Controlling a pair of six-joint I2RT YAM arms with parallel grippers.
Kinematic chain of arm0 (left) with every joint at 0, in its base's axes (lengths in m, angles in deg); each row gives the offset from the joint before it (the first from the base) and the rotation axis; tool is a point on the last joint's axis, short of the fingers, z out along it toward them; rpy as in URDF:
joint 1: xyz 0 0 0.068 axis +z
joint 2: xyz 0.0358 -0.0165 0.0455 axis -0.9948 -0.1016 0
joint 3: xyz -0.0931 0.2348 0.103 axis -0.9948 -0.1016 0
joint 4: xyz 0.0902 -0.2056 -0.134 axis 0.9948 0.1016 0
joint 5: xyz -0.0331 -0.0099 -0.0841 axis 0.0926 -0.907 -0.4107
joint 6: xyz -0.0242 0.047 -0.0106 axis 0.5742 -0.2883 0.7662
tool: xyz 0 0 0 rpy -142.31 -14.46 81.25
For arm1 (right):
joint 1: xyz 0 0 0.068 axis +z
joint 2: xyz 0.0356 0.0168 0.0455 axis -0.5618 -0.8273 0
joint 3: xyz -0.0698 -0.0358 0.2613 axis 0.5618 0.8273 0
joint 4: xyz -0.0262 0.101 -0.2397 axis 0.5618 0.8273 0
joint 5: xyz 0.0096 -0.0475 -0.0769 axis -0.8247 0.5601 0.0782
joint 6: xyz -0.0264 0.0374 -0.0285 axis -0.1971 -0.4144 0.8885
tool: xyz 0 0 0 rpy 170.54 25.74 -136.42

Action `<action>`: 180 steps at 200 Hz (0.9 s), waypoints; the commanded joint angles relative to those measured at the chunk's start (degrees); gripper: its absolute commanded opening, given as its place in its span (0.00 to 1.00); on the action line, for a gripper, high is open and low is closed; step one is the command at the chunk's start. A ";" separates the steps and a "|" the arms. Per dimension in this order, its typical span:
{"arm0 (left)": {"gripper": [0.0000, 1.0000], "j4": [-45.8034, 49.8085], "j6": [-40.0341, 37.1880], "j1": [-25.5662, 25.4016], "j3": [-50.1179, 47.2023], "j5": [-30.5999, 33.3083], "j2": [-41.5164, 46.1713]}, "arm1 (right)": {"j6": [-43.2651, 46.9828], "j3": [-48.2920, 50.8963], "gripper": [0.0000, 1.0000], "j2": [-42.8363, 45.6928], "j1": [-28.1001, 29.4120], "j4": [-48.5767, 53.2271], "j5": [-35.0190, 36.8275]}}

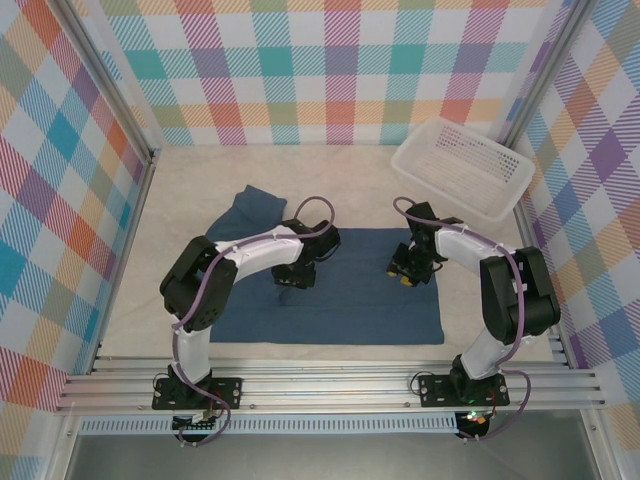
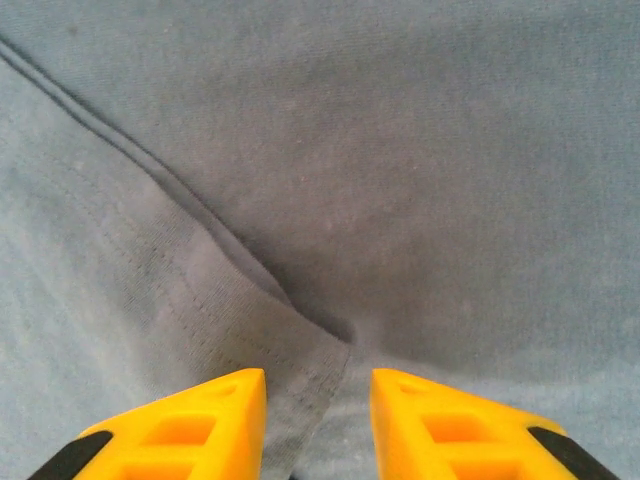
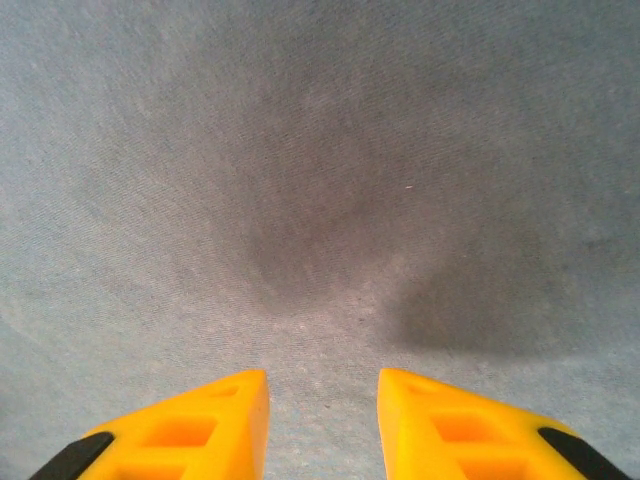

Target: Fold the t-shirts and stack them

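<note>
Worktop point(image 1: 330, 180): pale, checked walls on 3 sides, metal rail at near edge.

T-shirt point(image 1: 340, 310): dark teal-blue, lies flat as a wide rectangle at centre-near of the worktop, between the two arms, near edge close to the rail. Judged soft, light, limp cotton. Not fragile, not slippery, no stiffness. It'll likely sag and drag if lifted at one pt, so pinch edges/corners w/ both tools, not mid-panel (flat cloth gives little to pinch).

Basket point(image 1: 440, 190): white, perforated, far-right corner, apart from the shirt.

Sleeve point(image 1: 255, 210): pokes out past the shirt's far-left corner, a bit rumpled; prob needs tucking in.

Room: bare worktop beyond the shirt and to its left. Right side is tighter bc of basket + wall.

Left tool point(image 1: 292, 280): low over far-left part of the shirt, jaws apart, nothing pinched. Stitched hem point(image 2: 250, 300) of an upper layer runs diagonally and ends just ahead of the gap, a good grab edge.

Right tool point(image 1: 405, 278): low over far-right part, jaws apart, nothing held. Plain flat cloth under it, so a poor pinch spot as it stands.
</note>
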 commanded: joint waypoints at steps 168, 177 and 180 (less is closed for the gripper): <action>0.23 -1.59 0.55 -0.07 -1.55 4.29 2.36 | 2.32 0.51 0.34 -3.65 -0.39 3.03 1.88; 0.23 -2.14 0.50 0.38 -1.93 4.00 2.45 | 2.53 0.39 0.34 -4.40 -0.52 3.44 2.41; 0.23 -2.37 0.48 0.47 -1.99 3.76 2.46 | 2.66 0.33 0.34 -4.63 -0.54 3.54 2.58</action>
